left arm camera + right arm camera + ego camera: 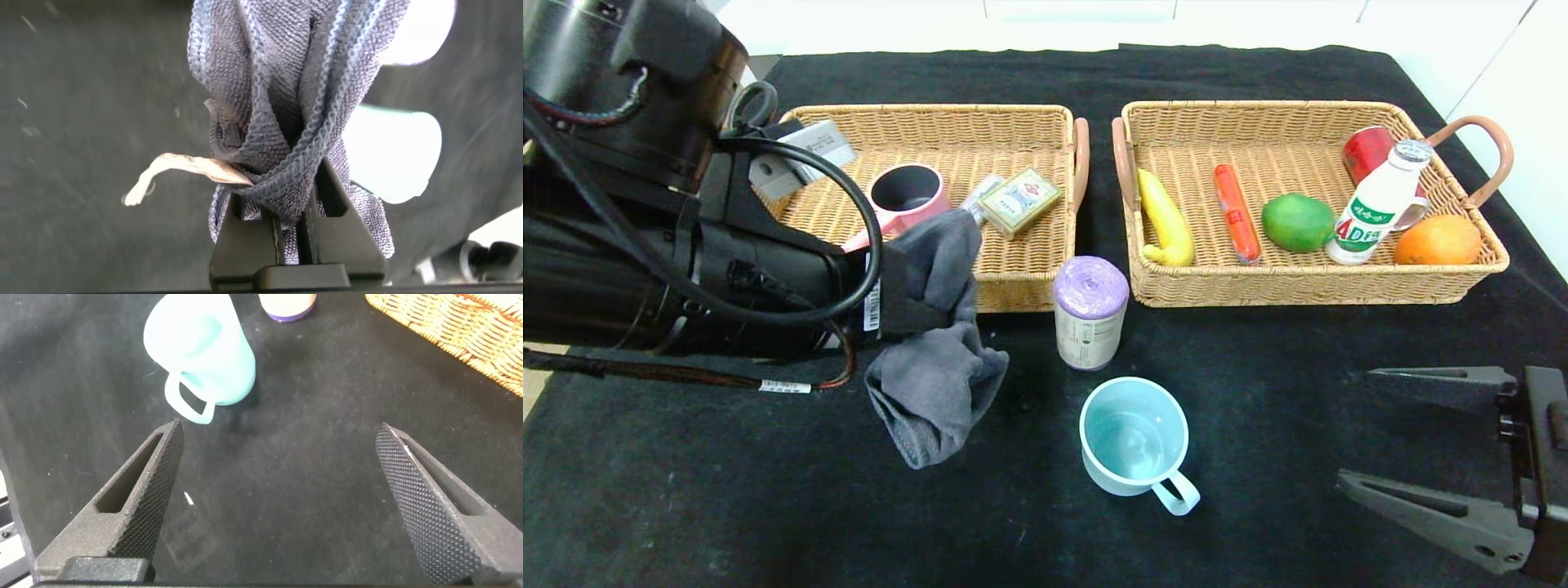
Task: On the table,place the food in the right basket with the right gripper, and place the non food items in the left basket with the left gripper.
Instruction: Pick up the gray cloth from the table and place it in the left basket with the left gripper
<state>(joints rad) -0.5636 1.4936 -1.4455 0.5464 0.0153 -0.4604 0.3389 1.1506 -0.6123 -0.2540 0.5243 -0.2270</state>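
- grey cloth (pixel 935 359) — hangs in the left-centre of the head view, its lower folds drooping over the black table (pixel 768 506), its upper end just in front of the near rim of the left basket (pixel 947 114).
- left gripper (pixel 296 214) — clenched on a twisted bunch of the cloth; in the wrist view the weave is pinched between the fingers, with a small pale tag sticking out beside them.
- left basket already holds a pink mug (pixel 905 194), a card pack (pixel 1018 200) and a grey item at its upper-left corner.
- risk: the trailing cloth could catch the near rim and end up draped half outside, since most of it hangs below the pinch.
- risk: the purple roll (pixel 1090 312) stands just beside the cloth, so a swing might tip it.
- teal mug (pixel 1135 445) sits lower centre, untouched.
- right gripper (pixel 1429 441) — spread wide and empty at lower right; right basket (pixel 1307 286) holds the food.
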